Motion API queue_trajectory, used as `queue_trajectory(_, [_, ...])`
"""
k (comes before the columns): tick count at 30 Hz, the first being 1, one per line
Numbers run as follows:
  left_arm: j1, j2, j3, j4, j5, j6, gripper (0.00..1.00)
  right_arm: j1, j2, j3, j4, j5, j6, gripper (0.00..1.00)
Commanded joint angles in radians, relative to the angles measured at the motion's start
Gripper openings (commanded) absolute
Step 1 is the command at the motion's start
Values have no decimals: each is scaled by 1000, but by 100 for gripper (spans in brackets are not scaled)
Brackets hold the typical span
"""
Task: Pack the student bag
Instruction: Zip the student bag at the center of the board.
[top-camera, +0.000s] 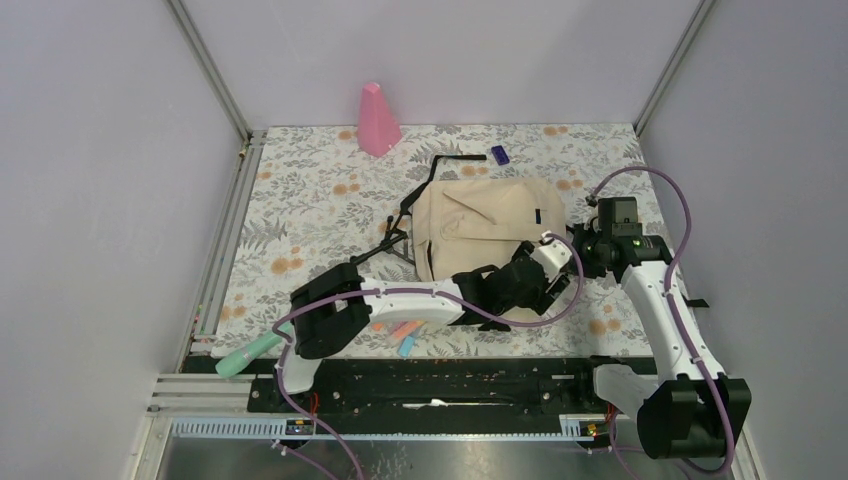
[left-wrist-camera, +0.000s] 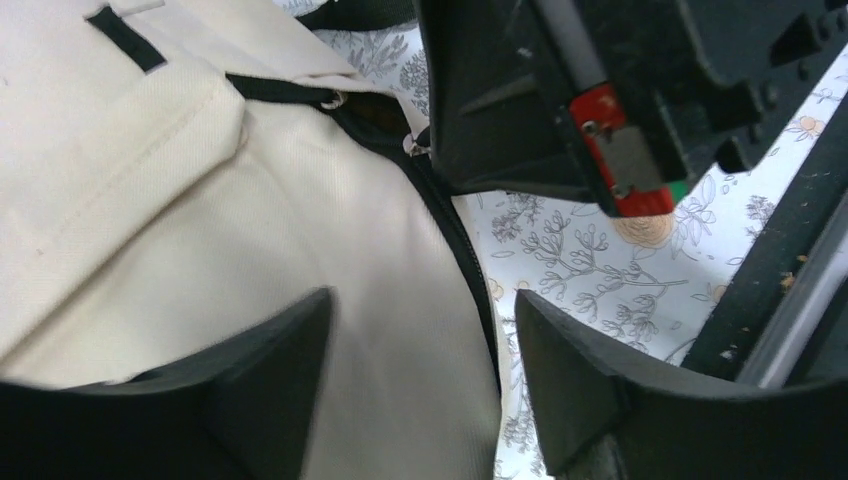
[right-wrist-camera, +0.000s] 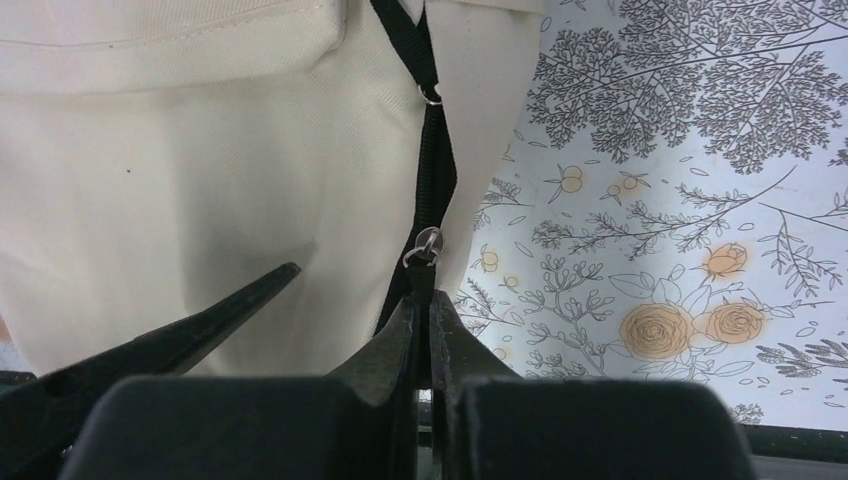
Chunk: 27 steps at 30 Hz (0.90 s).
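The student bag (top-camera: 478, 222), beige with black straps, lies flat mid-table. In the right wrist view its black zipper (right-wrist-camera: 436, 160) runs down the bag's right edge. My right gripper (right-wrist-camera: 425, 300) is shut on the zipper's black pull tab, just below the metal ring (right-wrist-camera: 428, 243). My left gripper (left-wrist-camera: 420, 310) is open, its jaws straddling the bag's fabric (left-wrist-camera: 300, 230) and zipper edge (left-wrist-camera: 455, 235) without touching. In the top view the left gripper (top-camera: 528, 280) and right gripper (top-camera: 556, 254) meet at the bag's near right corner.
A pink cone (top-camera: 377, 120) and a small purple item (top-camera: 500, 154) sit at the back. A teal item (top-camera: 246, 355) and orange, pink and blue items (top-camera: 402, 334) lie near the front edge under the left arm. Black straps (top-camera: 412, 208) trail left of the bag.
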Motion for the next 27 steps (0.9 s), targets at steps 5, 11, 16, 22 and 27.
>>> queue_trajectory(5, [-3, 23, 25, 90, 34, 66, 8, 4, 49, 45, 27, 109, -3, 0])
queue_trajectory(11, [-9, -41, -124, 167, 74, 49, 0, 6, 173, 125, 50, 222, -18, 0])
queue_trajectory(16, [-42, -61, -225, 205, 119, 76, 0, 5, 315, 229, 44, 291, -50, 0])
queue_trajectory(22, [-97, -44, -254, 230, 146, 119, 0, 6, 462, 305, 41, 378, -76, 0])
queue_trajectory(27, [-148, -26, -261, 236, 160, 167, 0, 7, 542, 405, 30, 453, -109, 0])
